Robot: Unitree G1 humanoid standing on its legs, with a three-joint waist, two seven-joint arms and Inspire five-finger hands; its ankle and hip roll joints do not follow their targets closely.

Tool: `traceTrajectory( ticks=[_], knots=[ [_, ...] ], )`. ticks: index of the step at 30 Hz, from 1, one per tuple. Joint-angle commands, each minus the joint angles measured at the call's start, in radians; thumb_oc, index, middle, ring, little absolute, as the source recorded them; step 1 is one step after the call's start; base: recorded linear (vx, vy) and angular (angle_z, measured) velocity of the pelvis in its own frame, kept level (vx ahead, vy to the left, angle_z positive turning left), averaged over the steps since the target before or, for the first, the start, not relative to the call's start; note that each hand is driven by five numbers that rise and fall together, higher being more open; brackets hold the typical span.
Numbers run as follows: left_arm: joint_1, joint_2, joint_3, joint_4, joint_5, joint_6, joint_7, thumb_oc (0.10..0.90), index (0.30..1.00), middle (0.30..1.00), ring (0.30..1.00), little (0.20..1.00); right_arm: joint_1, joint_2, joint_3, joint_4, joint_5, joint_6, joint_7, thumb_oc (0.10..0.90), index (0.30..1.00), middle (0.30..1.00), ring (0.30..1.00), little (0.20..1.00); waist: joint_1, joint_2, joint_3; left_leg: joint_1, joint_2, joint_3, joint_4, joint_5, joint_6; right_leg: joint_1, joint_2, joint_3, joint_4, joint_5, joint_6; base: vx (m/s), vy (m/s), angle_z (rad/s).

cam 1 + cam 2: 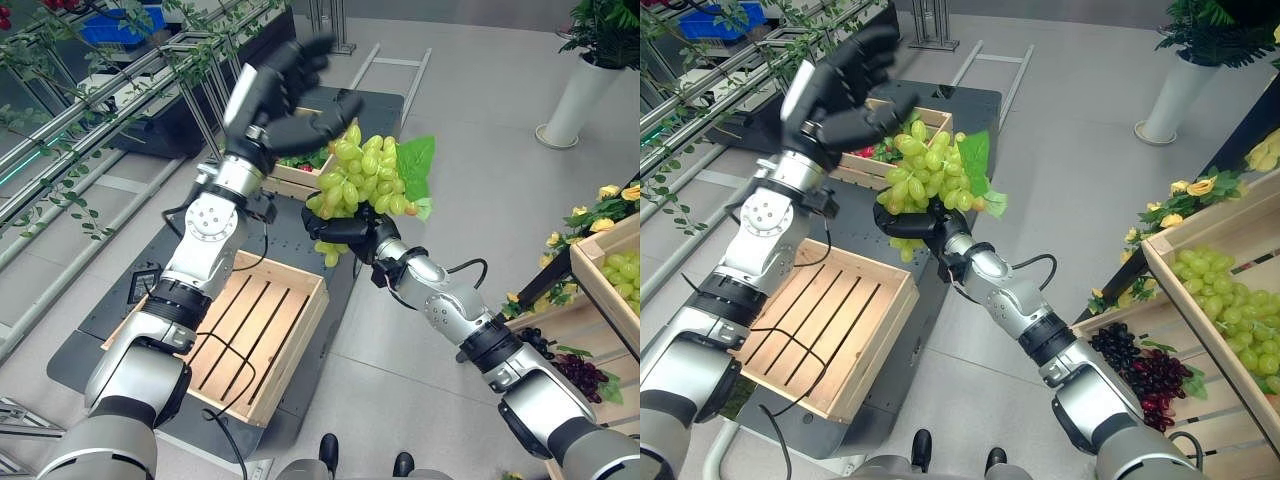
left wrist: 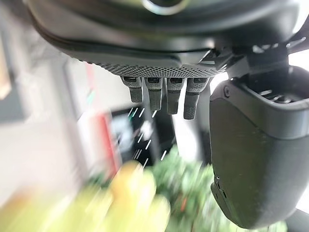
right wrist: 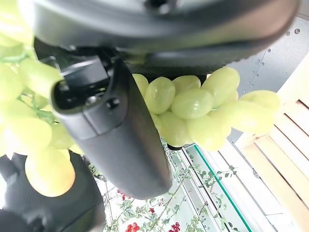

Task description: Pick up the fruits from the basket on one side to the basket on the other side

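Right arm is extended forward over the floor, forearm angled up toward the centre of the scene. The right hand (image 1: 345,228) is cupped beneath a bunch of green grapes (image 1: 365,178), fingers and thumb curled round its underside; a few grapes hang below the palm. The bunch, with a green leaf (image 1: 417,170) attached, is held in the air above the dark platform (image 1: 105,300), between the two crates on it. In the right wrist view the grapes (image 3: 193,104) are pressed against the palm beside the thumb.

Left arm is raised, elbow bent, forearm reaching forward and tilted slightly up. The left hand (image 1: 290,95) is held above and just beside the top of the bunch, fingers spread and nearly straight, thumb reaching toward the grapes; nothing is gripped by it.

Near wooden crate (image 1: 290,345) on the platform: slatted bottom, no fruit seen inside. Far wooden crate (image 1: 295,175), partly hidden behind the left hand and the bunch: green leaves and something red are seen in it. On the robot's right, a slanted wooden display bin (image 1: 1185,285) is filled with green grapes (image 1: 1230,310); a lower bin (image 1: 1140,320) holds dark purple grapes (image 1: 1140,370).
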Motion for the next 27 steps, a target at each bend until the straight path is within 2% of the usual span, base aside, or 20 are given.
traceTrajectory(
  ticks=[1, 6, 10, 13, 15, 16, 18, 21, 23, 26, 27],
  knots=[
    [-0.066, -0.003, 0.053, 0.097, 0.106, -0.172, 0.169, 0.800, 0.900, 0.900, 0.900, 0.900, -0.085, 0.116, -0.096, -0.008, 0.004, -0.143, 0.006, 0.400, 0.300, 0.300, 0.300, 0.300, 0.019, -0.035, -0.206, 0.009, -0.038, -0.020, 0.001, -0.074, -0.010, -0.013, -0.025, -0.001, 0.002, 0.017, -0.048, 0.00, 0.000, 0.00],
    [-0.062, -0.003, 0.068, 0.106, 0.161, -0.188, 0.271, 0.800, 0.900, 0.900, 0.900, 0.900, -0.075, 0.116, -0.096, -0.016, 0.005, -0.135, 0.006, 0.400, 0.300, 0.300, 0.300, 0.300, 0.019, -0.036, -0.205, 0.010, -0.038, -0.022, 0.001, -0.075, -0.011, -0.012, -0.025, -0.002, 0.002, 0.016, -0.049, 0.00, 0.000, 0.00],
    [-0.050, -0.009, 0.077, 0.118, 0.168, -0.173, 0.291, 0.800, 0.900, 0.900, 0.900, 0.900, -0.068, 0.116, -0.098, -0.020, -0.002, -0.144, 0.011, 0.400, 0.300, 0.300, 0.300, 0.300, 0.018, -0.038, -0.204, 0.011, -0.038, -0.023, 0.001, -0.074, -0.011, -0.011, -0.024, 0.001, 0.002, 0.017, -0.049, 0.00, 0.001, 0.07],
    [-0.023, -0.015, 0.080, 0.117, 0.156, -0.145, 0.243, 0.800, 0.900, 0.900, 0.900, 0.900, -0.052, 0.111, -0.102, -0.041, -0.028, -0.151, 0.019, 0.400, 0.300, 0.300, 0.300, 0.300, 0.015, -0.040, -0.202, 0.010, -0.038, -0.021, 0.001, -0.074, -0.010, -0.015, -0.023, 0.005, 0.002, 0.019, -0.048, 0.00, 0.000, 0.00],
    [0.029, -0.017, 0.079, 0.107, 0.111, -0.108, 0.117, 0.800, 0.900, 0.900, 0.900, 0.900, -0.011, 0.092, -0.116, -0.076, -0.043, -0.151, 0.041, 0.400, 0.300, 0.300, 0.300, 0.300, 0.008, -0.041, -0.199, 0.009, -0.036, -0.013, 0.001, -0.075, -0.009, -0.019, -0.022, 0.010, 0.002, 0.021, -0.046, 0.00, 0.000, 0.00],
    [0.040, -0.017, 0.080, 0.104, 0.104, -0.092, 0.095, 0.800, 0.900, 0.900, 0.900, 0.900, -0.001, 0.088, -0.119, -0.083, -0.041, -0.150, 0.045, 0.400, 0.300, 0.300, 0.300, 0.300, 0.007, -0.041, -0.199, 0.009, -0.035, -0.011, 0.001, -0.076, -0.009, -0.019, -0.021, 0.011, 0.002, 0.021, -0.045, 0.00, 0.000, 0.00],
    [0.172, -0.025, 0.092, 0.053, 0.098, -0.026, 0.027, 0.800, 0.900, 0.900, 0.900, 0.900, 0.111, 0.046, -0.150, -0.148, -0.045, -0.150, 0.116, 0.400, 0.300, 0.300, 0.300, 0.300, -0.008, -0.044, -0.195, 0.010, -0.034, 0.001, 0.001, -0.078, -0.005, -0.024, -0.018, 0.028, 0.002, 0.025, -0.041, 0.00, 0.000, 0.00],
    [0.227, -0.043, 0.098, 0.057, 0.092, 0.006, -0.005, 0.800, 0.900, 0.900, 0.900, 0.900, 0.153, 0.027, -0.163, -0.170, -0.054, -0.150, 0.150, 0.400, 0.300, 0.300, 0.300, 0.300, -0.017, -0.044, -0.193, 0.011, -0.033, 0.011, 0.001, -0.079, -0.003, -0.028, -0.017, 0.039, 0.002, 0.027, -0.039, 0.00, 0.033, -0.04],
    [0.299, -0.081, 0.094, 0.089, 0.134, 0.059, 0.002, 0.800, 0.900, 0.900, 0.900, 0.900, 0.200, 0.007, -0.177, -0.206, -0.070, -0.152, 0.174, 0.400, 0.300, 0.300, 0.300, 0.300, -0.031, -0.047, -0.186, 0.015, -0.030, 0.030, 0.001, -0.082, 0.000, -0.033, -0.015, 0.054, 0.002, 0.032, -0.035, 0.00, 0.049, -0.14],
    [0.349, -0.113, 0.081, 0.139, 0.179, 0.075, 0.011, 0.800, 0.900, 0.900, 0.900, 0.900, 0.243, -0.022, -0.199, -0.244, -0.072, -0.152, 0.188, 0.400, 0.300, 0.300, 0.300, 0.300, -0.048, -0.051, -0.181, 0.021, -0.028, 0.051, 0.001, -0.087, 0.003, -0.037, -0.014, 0.071, 0.002, 0.036, -0.031, 0.00, 0.070, -0.21],
    [0.390, -0.130, 0.074, 0.170, 0.195, 0.074, 0.019, 0.800, 0.900, 0.900, 0.900, 0.900, 0.292, -0.055, -0.226, -0.285, -0.083, -0.151, 0.200, 0.400, 0.300, 0.300, 0.300, 0.300, -0.066, -0.054, -0.176, 0.027, -0.025, 0.069, 0.001, -0.090, 0.006, -0.041, -0.014, 0.089, 0.002, 0.040, -0.025, 0.01, 0.089, -0.20]
  ],
)
